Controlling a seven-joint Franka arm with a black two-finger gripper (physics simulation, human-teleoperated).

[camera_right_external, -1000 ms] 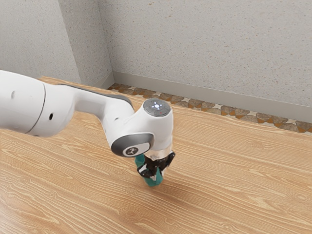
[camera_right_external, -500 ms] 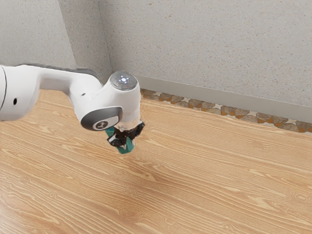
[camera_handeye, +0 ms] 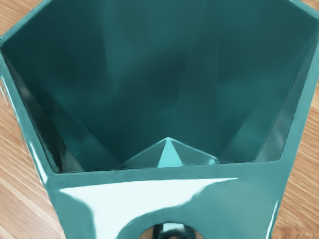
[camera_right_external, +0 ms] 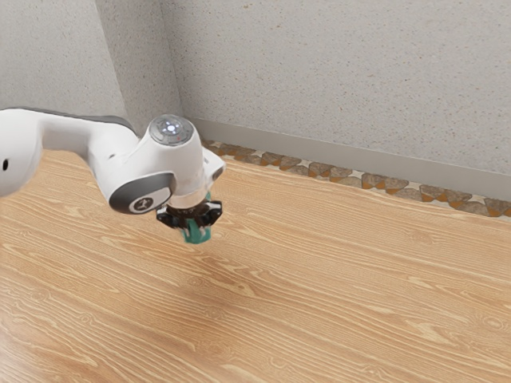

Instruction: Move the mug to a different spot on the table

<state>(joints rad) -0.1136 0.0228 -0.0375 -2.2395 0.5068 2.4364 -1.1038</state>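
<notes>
I see the mug [camera_right_external: 196, 234] directly under my end effector [camera_right_external: 191, 223], clamped between its fingers, above the table [camera_right_external: 359, 287] at the exterior view's left, near the table's far edge, the wall [camera_right_external: 335, 72] behind.

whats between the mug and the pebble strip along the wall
Only bare wooden table; nothing stands between the mug, held in the end effector, and the pebble strip, as the exterior view shows.
</notes>
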